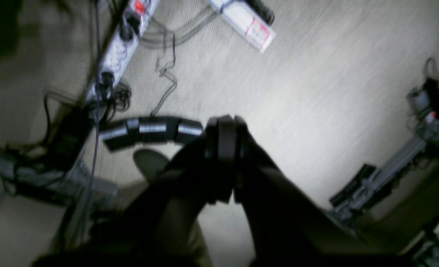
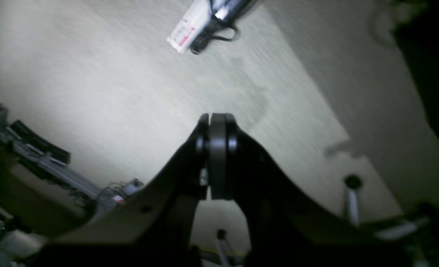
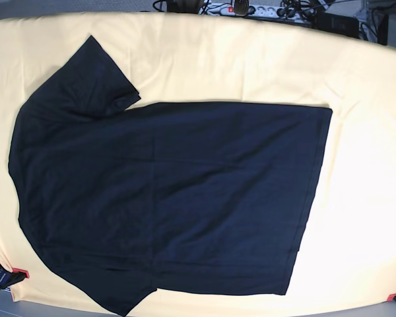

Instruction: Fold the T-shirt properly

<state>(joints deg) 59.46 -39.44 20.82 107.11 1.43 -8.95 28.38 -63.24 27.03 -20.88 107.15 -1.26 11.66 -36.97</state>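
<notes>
The black T-shirt lies spread flat on the pale yellow cloth in the base view, collar end to the left, hem to the right, one sleeve pointing up-left. No arm reaches over it there. My left gripper shows only in the left wrist view, jaws pressed together with nothing between them, hanging over grey carpet. My right gripper is likewise shut and empty in the right wrist view, above the floor.
Power strips and tangled cables lie on the carpet. Aluminium frame legs stand at the side. A white power strip shows in the right wrist view. More cables and plugs sit beyond the table's far edge.
</notes>
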